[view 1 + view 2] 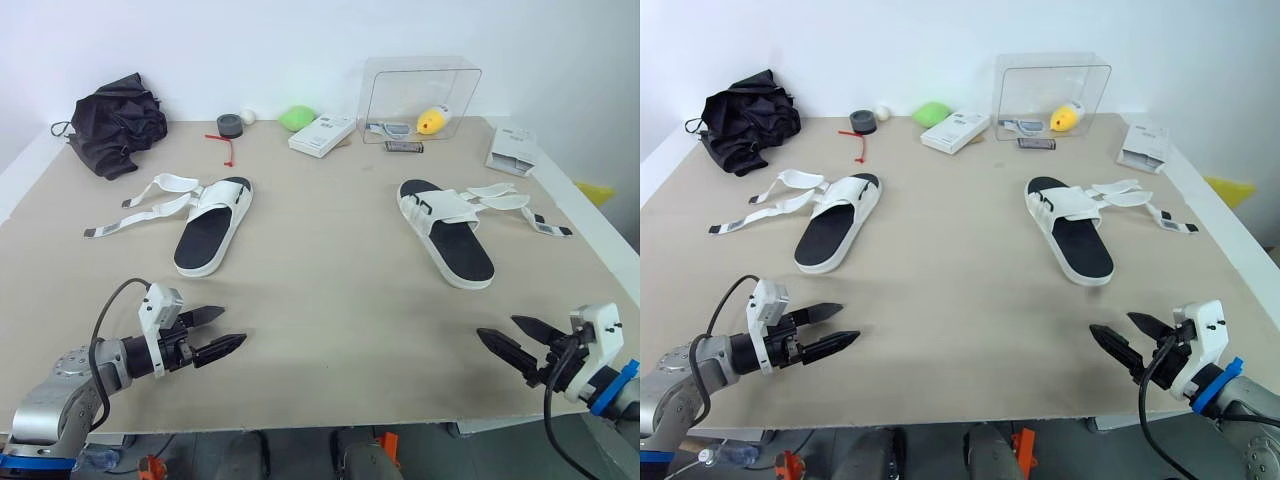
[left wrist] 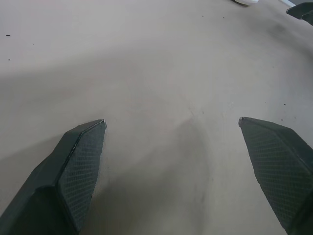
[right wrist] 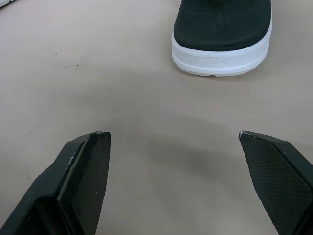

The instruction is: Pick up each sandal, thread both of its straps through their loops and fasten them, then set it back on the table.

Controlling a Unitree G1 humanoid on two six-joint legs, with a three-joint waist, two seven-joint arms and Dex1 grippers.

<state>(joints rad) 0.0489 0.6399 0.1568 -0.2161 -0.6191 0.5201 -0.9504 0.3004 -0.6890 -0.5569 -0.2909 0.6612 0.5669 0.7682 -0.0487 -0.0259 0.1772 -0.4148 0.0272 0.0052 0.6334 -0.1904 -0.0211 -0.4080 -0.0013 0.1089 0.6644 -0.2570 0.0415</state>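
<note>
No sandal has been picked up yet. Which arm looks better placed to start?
Probably the right. The right gripper is open, and its wrist view faces the heel of the right sandal. The left gripper, also open, faces mostly bare table, not the left sandal.

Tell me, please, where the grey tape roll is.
Left eye view: the grey tape roll lies far back on the table, left of centre, beside a white ball.

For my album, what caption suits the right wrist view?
Open right gripper over the table, pointing at a sandal.
</note>
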